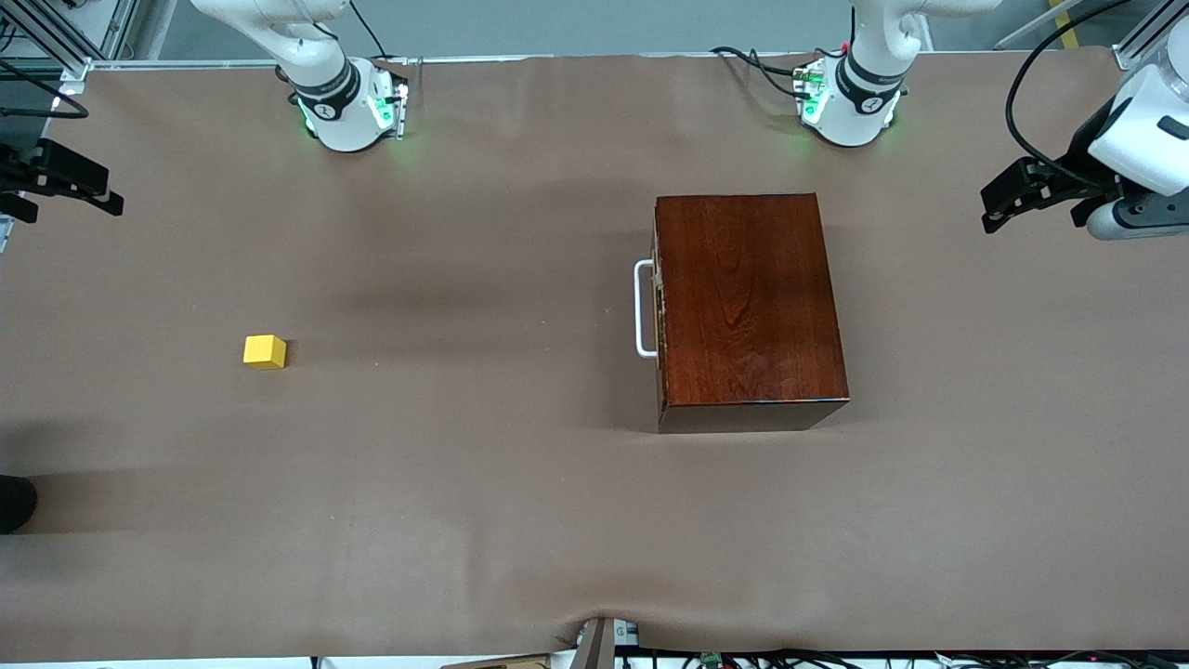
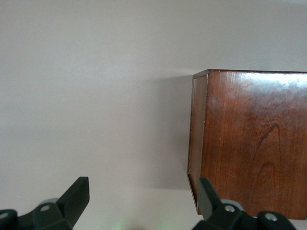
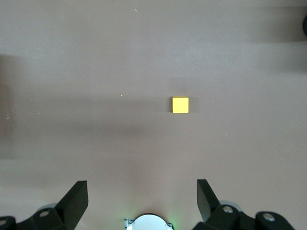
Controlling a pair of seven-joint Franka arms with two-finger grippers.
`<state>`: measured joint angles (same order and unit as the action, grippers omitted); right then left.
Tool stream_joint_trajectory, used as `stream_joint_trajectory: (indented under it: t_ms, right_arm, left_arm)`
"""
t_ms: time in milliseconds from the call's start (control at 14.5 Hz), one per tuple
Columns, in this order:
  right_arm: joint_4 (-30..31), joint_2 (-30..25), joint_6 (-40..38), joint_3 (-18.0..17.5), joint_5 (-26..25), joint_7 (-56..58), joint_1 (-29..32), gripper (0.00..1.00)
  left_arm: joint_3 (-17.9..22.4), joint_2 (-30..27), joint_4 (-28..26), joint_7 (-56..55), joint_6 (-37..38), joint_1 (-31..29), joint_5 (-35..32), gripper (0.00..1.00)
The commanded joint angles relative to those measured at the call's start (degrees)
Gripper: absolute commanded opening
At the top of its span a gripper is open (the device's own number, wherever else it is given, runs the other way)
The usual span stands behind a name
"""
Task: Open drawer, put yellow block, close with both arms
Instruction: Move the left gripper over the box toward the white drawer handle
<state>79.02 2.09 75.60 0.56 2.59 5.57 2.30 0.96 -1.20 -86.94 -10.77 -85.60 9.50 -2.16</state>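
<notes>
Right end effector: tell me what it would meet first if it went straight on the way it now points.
Probably only the bare brown table cover. The open right end effector points down at it; the small bright yellow cube seems off that line, though depth is unclear.

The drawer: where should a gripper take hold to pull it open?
Probably the white handle, the only part standing off the shut drawer. Come from the right arm's end, fingers across the bar's long middle stretch, then pull toward that end.
</notes>
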Motion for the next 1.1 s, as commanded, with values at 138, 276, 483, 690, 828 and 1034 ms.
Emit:
stream_joint_trajectory:
  t_ms: [138,276,483,690,828,1034]
  right_arm:
    - [0.6,-0.9,-0.3,-0.4,1.0,-0.2,0.9,1.0]
    - [0.6,-0.9,-0.3,-0.4,1.0,-0.2,0.9,1.0]
    - [0.6,-0.9,-0.3,-0.4,1.1,-0.2,0.9,1.0]
    - [0.6,-0.9,-0.3,-0.4,1.1,-0.2,0.9,1.0]
    - [0.6,-0.9,-0.3,-0.4,1.0,-0.2,0.8,1.0]
    - [0.6,-0.9,-0.3,-0.5,1.1,-0.2,0.9,1.0]
  left_arm:
    - [-0.4,0.3,1.1,1.0,0.6,0.1,0.3,1.0]
    - [-0.4,0.3,1.2,1.0,0.5,0.0,0.7,1.0]
    - [-0.3,0.3,1.2,1.0,0.5,-0.2,0.8,1.0]
    - [-0.5,1.5,1.1,0.9,-0.4,1.0,2.9,1.0]
    - [-0.5,2.5,1.2,-0.2,-2.5,3.3,3.0,1.0]
    - [-0.5,5.5,1.3,-1.7,-3.9,8.3,3.0,1.0]
